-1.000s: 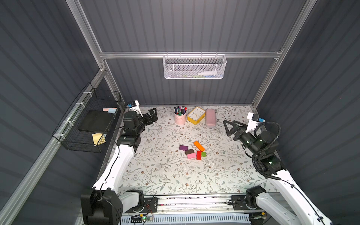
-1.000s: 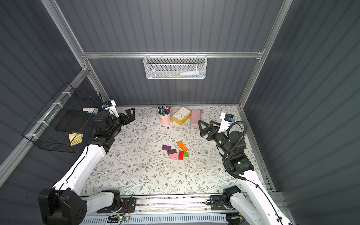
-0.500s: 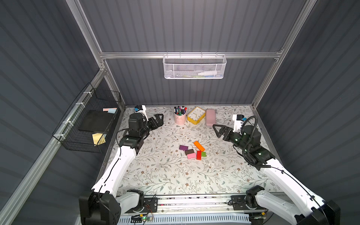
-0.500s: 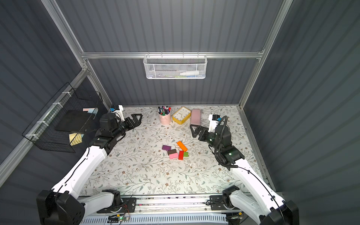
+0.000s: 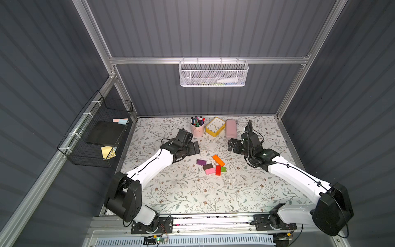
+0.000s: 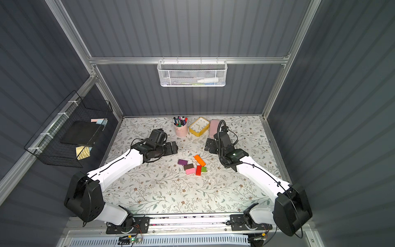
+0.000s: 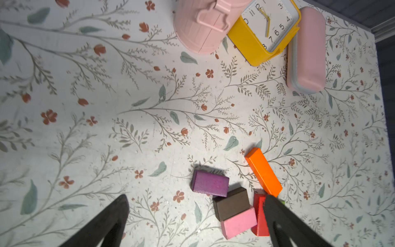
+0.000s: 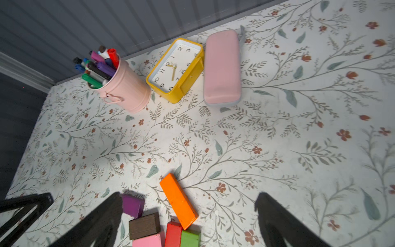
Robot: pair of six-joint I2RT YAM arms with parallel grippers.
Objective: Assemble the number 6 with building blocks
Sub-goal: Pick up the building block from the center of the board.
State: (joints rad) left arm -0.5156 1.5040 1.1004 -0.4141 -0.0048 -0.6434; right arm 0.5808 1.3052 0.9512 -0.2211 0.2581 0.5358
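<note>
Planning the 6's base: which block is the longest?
The orange block, a slanted bar clearly longer than the purple, brown, pink, red and green blocks.

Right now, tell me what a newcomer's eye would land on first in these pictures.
The bright building blocks huddled loose in the middle of the floral table stand out first, the orange bar lying slanted at their far edge. The left gripper and right gripper stand to either side, slightly farther back, both open and empty. Along the back wall sit a pink cup of markers, a yellow clock and a pale pink case.
</note>
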